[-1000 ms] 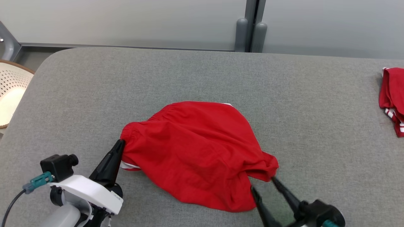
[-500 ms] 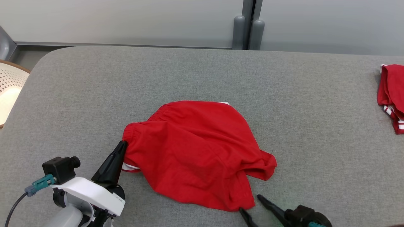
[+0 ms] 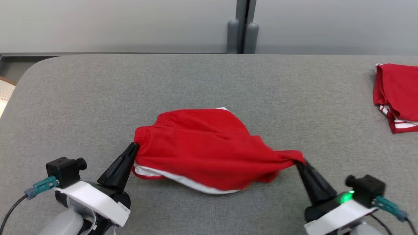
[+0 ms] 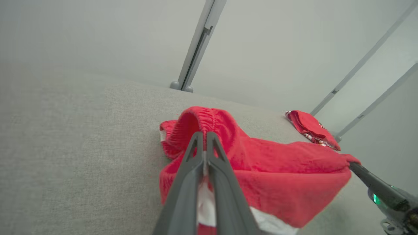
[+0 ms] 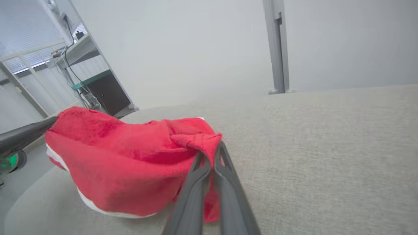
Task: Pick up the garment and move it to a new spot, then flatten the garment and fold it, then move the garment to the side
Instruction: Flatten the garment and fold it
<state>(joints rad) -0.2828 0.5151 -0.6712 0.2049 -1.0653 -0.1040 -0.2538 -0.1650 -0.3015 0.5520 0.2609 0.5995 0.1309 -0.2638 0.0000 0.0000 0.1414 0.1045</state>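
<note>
The garment (image 3: pixel 209 147) is a pair of red shorts with a stretchy waist and white trim. It is pulled out sideways in the middle of the gray counter (image 3: pixel 98 98), pinched at its left end by the left gripper (image 3: pixel 134 145) and at its right end by the right gripper (image 3: pixel 299 163).

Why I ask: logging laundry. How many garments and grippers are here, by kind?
Garments: 2, held garment, far garment
Grippers: 2, left gripper, right gripper
Total: 4
</note>
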